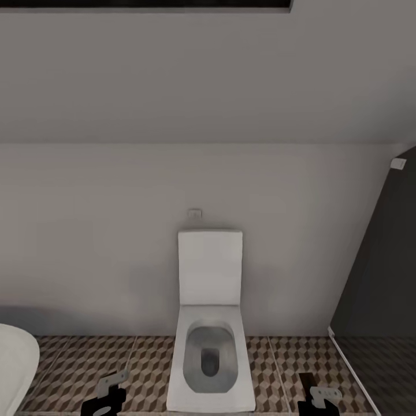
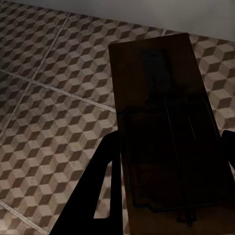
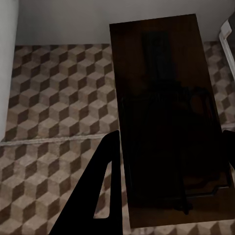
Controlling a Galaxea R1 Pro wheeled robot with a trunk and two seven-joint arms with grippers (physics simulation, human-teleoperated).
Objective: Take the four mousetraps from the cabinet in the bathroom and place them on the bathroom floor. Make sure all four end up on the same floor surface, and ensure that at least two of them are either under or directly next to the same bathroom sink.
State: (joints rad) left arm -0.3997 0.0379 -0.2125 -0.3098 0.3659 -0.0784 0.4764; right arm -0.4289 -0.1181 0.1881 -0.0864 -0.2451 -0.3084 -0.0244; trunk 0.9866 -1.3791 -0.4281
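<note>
I've got one flat dark-brown rectangular wooden mousetrap (image 2: 161, 132) w/ its thin wire frame clamped in the left gripper (image 2: 169, 161), black fingers pinching either long edge. A second dark-brown mousetrap (image 3: 164, 122) sits the same way in the right gripper (image 3: 169, 161). Both traps are carried flat, above the cube-patterned brown, beige and grey tiled bathroom floor (image 1: 75, 364), prob. so they can go down level w/o flipping.

Landmark: the white square toilet (image 1: 211, 346) w/ its grey bowl and tall white tank, straight ahead against the pale grey wall (image 1: 92, 242). In the head view the left gripper (image 1: 107, 393) is low on the left of the toilet and the right gripper (image 1: 315, 396) low on its right, each near it but not touching. Further left of the toilet is a rounded white edge (image 1: 14, 370), looks like a sink, can't confirm. Right of the toilet stands a dark grey panel (image 1: 381, 271) w/ a white bottom rail.

Sink looks nearby, so my read: mid-transit, need to turn toward it before releasing either trap.
</note>
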